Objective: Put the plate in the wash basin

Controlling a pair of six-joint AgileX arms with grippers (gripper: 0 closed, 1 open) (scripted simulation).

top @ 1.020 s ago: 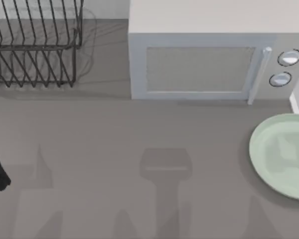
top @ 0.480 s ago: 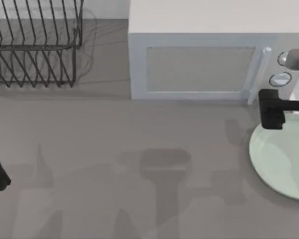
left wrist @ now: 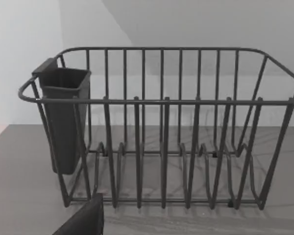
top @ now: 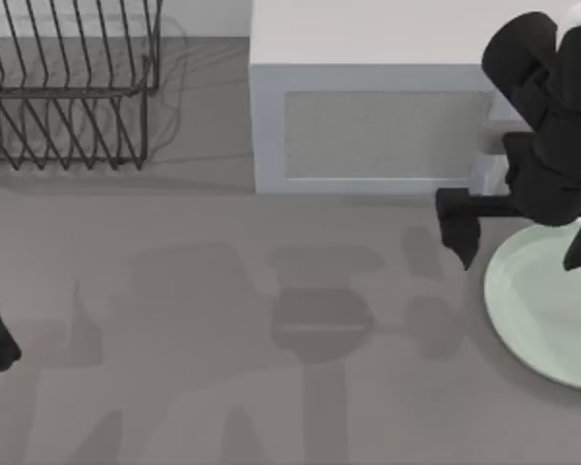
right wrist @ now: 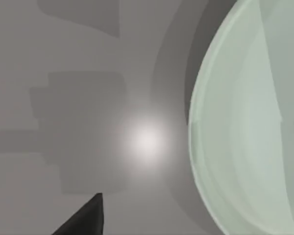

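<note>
Your right end effector [top: 516, 225] hung over the plate's [top: 547, 315] near-microwave rim; the plate lay flat on the counter [top: 223, 339] just below and right of it. Fingers looked spread, holding nothing. Left arm sat parked far off, so right was nearer.
</note>
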